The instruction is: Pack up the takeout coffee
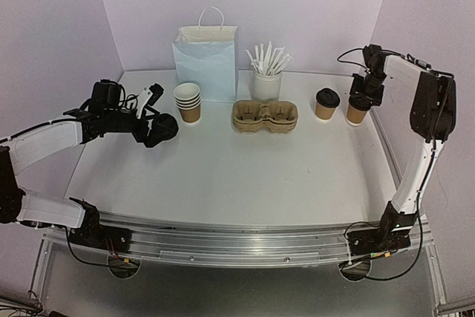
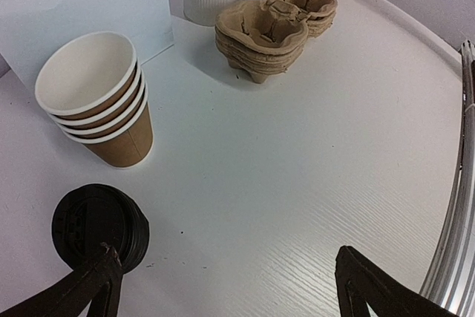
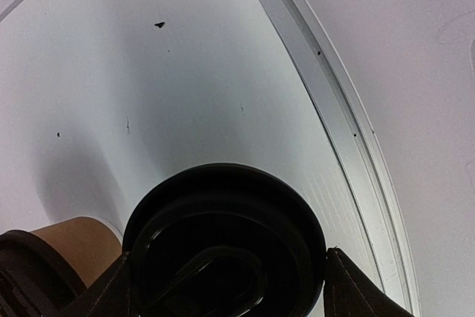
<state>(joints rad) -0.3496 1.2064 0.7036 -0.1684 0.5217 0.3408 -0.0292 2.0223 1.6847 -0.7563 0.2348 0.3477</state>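
one overhead (two wrist close-ups)

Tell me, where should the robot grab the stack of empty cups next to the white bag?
The stack of cups stands upright with its mouth open. The top rim is probably the best place to pinch, coming from straight above with one finger inside and one outside. The brown sides narrow toward the bottom, so a squeeze from the side might slip. The left gripper is open and closest.
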